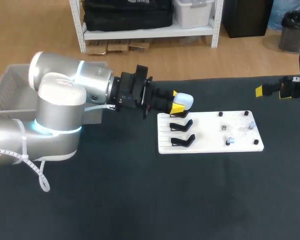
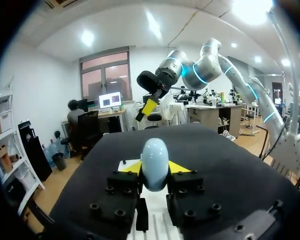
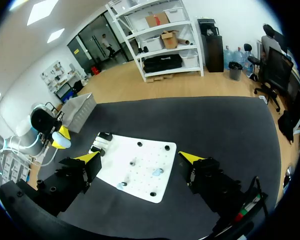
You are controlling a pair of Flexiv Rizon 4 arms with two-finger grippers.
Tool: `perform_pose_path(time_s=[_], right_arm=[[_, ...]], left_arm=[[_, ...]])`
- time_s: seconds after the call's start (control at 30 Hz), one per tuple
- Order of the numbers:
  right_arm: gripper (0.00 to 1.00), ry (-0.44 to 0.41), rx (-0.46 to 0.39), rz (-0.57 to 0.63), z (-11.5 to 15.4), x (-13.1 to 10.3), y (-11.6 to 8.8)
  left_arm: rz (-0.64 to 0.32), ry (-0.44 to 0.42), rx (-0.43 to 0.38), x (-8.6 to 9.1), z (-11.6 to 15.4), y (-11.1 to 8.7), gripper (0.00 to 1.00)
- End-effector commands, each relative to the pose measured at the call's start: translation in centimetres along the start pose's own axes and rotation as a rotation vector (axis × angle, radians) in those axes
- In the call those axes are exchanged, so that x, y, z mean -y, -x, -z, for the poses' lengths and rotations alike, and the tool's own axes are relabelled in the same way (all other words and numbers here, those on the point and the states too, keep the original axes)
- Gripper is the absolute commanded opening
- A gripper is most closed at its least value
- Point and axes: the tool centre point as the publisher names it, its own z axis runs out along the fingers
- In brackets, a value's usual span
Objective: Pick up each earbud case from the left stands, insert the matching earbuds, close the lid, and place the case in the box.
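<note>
Where the left arm comes in over the black counter (image 1: 140, 200), the left hand (image 1: 178, 101) is closed on a pale blue earbud case (image 2: 155, 160). One yellow-tipped finger presses each side, and the case's rounded end sticks out past the fingertips. The case touches nothing beneath it. Behind this hand, back along its arm, a grey box (image 1: 10, 90) sits at the counter's edge. Just under and ahead of the hand lies a white board (image 1: 205, 142). Three black stands (image 1: 181, 125) sit in a row at the end of the board nearest the hand, just beside the held case. Farther along the board from the left hand, small pale earbuds (image 1: 230, 141) sit among dark pegs. Well apart from the case, the right hand (image 3: 139, 157) hangs over the counter with its fingers spread wide and nothing between them. The white board lies ahead of and beneath it.
</note>
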Motion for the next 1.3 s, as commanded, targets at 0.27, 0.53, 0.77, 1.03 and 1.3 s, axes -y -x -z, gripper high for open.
perform_pose_path(time_s=[0.27,0.53,0.77,1.03,1.3], right_arm=[[1.0,0.003,-0.001,0.001,0.0,0.1,0.0],[1.0,0.003,-0.001,0.001,0.0,0.1,0.0],[1.0,0.008,-0.004,-0.005,0.0,0.1,0.0],[1.0,0.06,-0.031,0.022,1.4,-2.4,-1.8],[1.0,0.106,-0.062,0.106,2.2,-7.0,-4.0]], left_arm=[[-0.003,0.006,0.003,0.1,-0.1,-0.1,0.0],[0.003,0.017,0.019,0.4,-0.2,-0.2,0.0],[0.014,0.075,0.127,1.2,0.0,-0.3,0.0],[0.003,0.046,0.198,1.4,-0.7,0.0,0.0],[0.001,0.01,0.225,0.9,-1.3,0.5,0.0]])
